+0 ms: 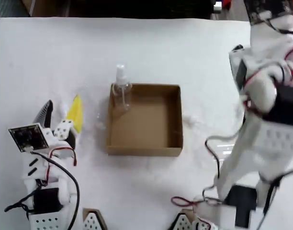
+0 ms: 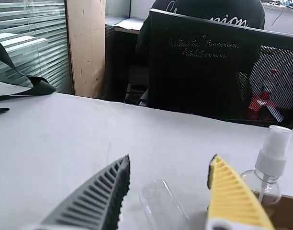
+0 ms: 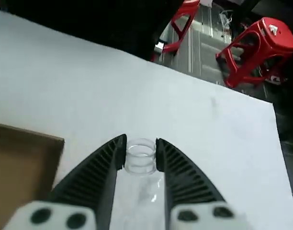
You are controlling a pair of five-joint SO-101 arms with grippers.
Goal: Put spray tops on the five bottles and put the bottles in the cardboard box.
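Pale cursive lettering runs across a dark garment [image 2: 204, 12] at the far side of the counter, its lower parts hidden by the chair back, so no whole word can be made out. Fainter lettering in two rows shows through the black chair back [image 2: 204, 48], too dim to read. A red stool [image 3: 261, 48] bears a small white mark, too small to tell.

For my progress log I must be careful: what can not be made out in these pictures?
High view: the right arm covers the right hand and its topless bottle.
Left wrist view: the clear piece near the left hand is cut by the edge; cap or bottle, unclear.
Left wrist view: the picture's edge cuts off most of the box.
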